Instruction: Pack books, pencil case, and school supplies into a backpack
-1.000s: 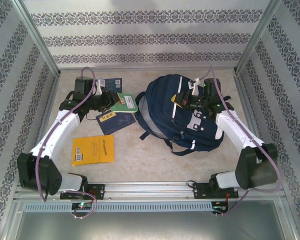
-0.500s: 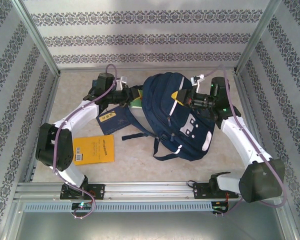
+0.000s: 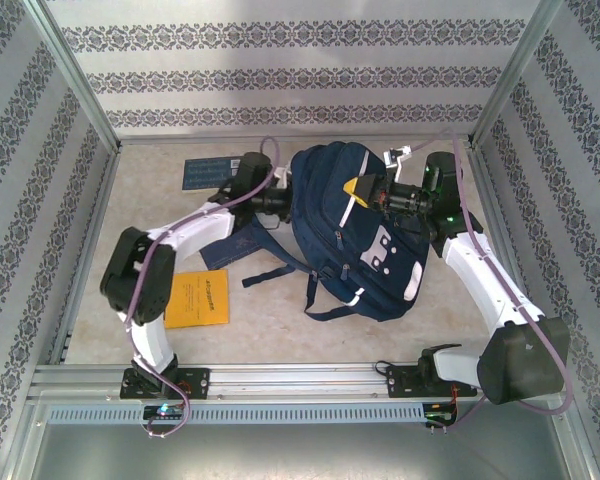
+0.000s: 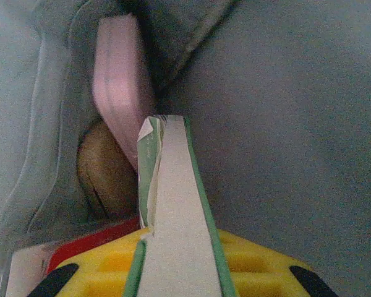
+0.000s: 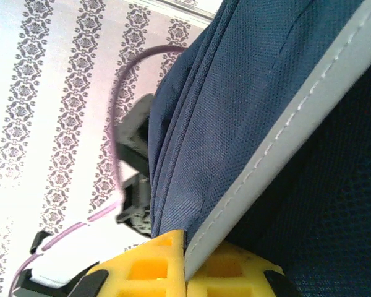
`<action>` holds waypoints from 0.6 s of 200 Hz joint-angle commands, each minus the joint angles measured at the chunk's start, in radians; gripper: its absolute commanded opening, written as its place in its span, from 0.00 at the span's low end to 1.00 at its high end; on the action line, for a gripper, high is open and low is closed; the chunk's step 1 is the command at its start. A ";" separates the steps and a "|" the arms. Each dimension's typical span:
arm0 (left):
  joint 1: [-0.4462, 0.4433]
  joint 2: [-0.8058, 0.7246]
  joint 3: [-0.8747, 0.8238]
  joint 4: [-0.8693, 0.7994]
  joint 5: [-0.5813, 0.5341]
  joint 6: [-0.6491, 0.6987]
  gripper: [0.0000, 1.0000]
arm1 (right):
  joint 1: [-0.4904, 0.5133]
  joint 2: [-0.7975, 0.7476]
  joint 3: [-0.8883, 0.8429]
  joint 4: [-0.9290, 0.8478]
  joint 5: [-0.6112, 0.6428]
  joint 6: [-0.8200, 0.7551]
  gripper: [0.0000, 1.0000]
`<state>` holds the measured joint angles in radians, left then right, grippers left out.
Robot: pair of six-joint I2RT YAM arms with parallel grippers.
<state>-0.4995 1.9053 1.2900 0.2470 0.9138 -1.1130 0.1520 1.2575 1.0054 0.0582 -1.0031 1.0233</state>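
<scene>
While the backpack [image 3: 370, 250], centre right in the top view, is held open by the right gripper [image 5: 185, 263] pinched on its grey-trimmed edge [image 5: 284, 133], the green book [image 4: 173, 204] is clamped by the left gripper [image 4: 176, 269], inside the mouth. Deeper insertion is judged needed before release; little room is left beside the pink item [image 4: 117, 93].

From where I stand, the left arm [image 3: 192, 226] rises from its base and folds at a dark elbow. It then stretches low towards the right, wrist level, with the left claw [image 3: 283, 201] nipped on the thin edge of the green book [image 4: 173, 204]. The right arm [image 3: 485, 280] climbs along the right side and bends back leftward. The right claw [image 3: 368, 190] is pinched tight on a grey-trimmed fold of the backpack [image 3: 380, 255].
</scene>
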 commanded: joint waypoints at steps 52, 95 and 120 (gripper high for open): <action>-0.139 0.243 0.248 0.036 -0.018 -0.029 0.26 | -0.008 -0.007 0.077 0.166 -0.050 0.009 0.00; -0.122 0.178 0.256 -0.134 -0.076 0.073 0.74 | -0.033 -0.021 0.066 0.130 -0.022 -0.017 0.00; -0.085 0.099 0.206 -0.152 -0.082 0.086 0.84 | -0.042 -0.033 0.062 0.084 -0.008 -0.058 0.00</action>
<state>-0.6209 2.1204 1.5253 0.1596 0.8524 -1.0916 0.1238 1.2762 1.0073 0.0612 -1.0031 1.0256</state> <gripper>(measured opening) 0.811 0.070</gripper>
